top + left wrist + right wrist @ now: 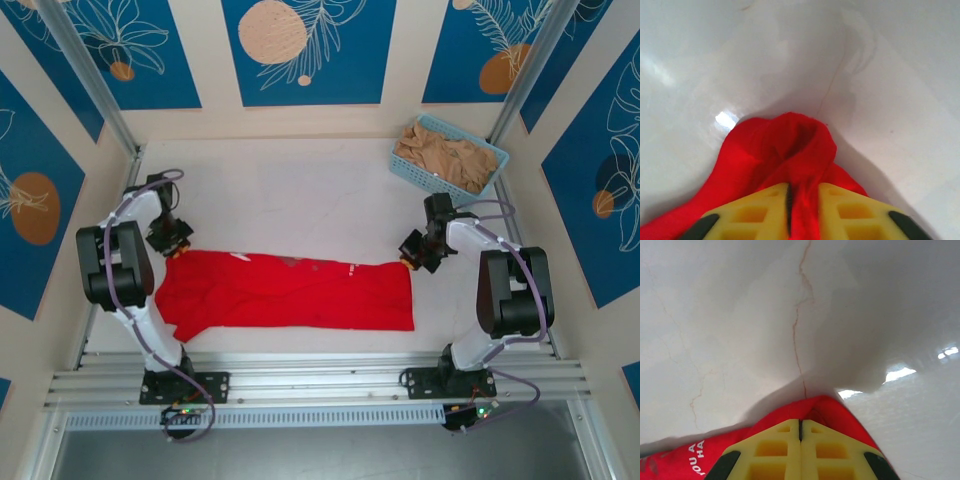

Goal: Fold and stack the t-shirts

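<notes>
1. Red t-shirt [800,145] cloth sits squarely between the left gripper's [802,200] yellow pads. The jaws are pinching a puckered fold that bunches up just ahead of the tips.
2. Over to the right gripper [800,432]: its yellow pads are pressed almost flush, and a thin red corner looks nipped at the tips. White lettering shows on the cloth at the lower left of that view.
3. From above, the shirt lies as a long flat band across the lower middle of the frame. One gripper is at its upper left corner, the other at its upper right.
4. Progress call: early days. This shirt looks folded lengthwise only, not yet a compact packet. The tan t-shirts [450,155] sit crumpled in the light blue lattice basket [435,180] at upper right, so stacking has not begun.
5. Textures: the shirt is soft matte knit, lightly creased. The table [740,315] is glossy white with fine veins. The basket is rigid plastic mesh.
</notes>
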Action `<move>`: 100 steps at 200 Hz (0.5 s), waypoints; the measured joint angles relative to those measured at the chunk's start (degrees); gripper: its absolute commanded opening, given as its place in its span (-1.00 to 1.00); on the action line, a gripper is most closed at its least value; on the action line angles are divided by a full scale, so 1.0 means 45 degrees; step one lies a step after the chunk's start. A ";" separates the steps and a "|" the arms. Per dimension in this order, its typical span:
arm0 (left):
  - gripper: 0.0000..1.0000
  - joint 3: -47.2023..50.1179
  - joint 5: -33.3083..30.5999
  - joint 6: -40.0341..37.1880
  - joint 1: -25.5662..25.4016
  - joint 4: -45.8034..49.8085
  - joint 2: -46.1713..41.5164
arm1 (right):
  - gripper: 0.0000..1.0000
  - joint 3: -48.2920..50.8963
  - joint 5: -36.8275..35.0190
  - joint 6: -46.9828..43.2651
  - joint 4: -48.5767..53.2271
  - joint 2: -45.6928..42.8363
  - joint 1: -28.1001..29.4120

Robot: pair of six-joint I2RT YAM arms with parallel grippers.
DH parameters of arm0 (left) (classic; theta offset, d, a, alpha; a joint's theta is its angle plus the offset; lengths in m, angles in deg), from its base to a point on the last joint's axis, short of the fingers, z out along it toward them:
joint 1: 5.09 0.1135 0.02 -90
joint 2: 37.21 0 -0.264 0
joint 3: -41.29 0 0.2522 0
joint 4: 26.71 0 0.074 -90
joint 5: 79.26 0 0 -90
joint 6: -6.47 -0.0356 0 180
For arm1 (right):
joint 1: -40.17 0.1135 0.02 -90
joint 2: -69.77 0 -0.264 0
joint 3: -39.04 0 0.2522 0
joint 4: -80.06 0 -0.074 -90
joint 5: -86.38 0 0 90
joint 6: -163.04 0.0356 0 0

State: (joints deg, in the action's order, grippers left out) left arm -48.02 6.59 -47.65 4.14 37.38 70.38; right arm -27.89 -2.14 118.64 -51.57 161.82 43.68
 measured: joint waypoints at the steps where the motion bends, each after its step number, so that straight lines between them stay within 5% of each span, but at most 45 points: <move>1: -1.00 0.0005 -0.0005 -0.0049 0.0005 0.0000 0.0005 | -1.00 0.0000 -0.0010 0.0000 0.0015 0.0000 -0.0005; 100: -1.00 -0.0044 -0.0175 -0.0117 0.0452 0.0087 0.0661 | -1.00 -0.1447 0.0253 0.0044 0.1234 -0.0228 -0.0811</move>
State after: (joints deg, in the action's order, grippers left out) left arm -48.21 5.81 -48.18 6.18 37.77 73.35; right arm -34.40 -1.01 118.84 -46.02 160.79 40.03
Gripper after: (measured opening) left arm 0.041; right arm 0.048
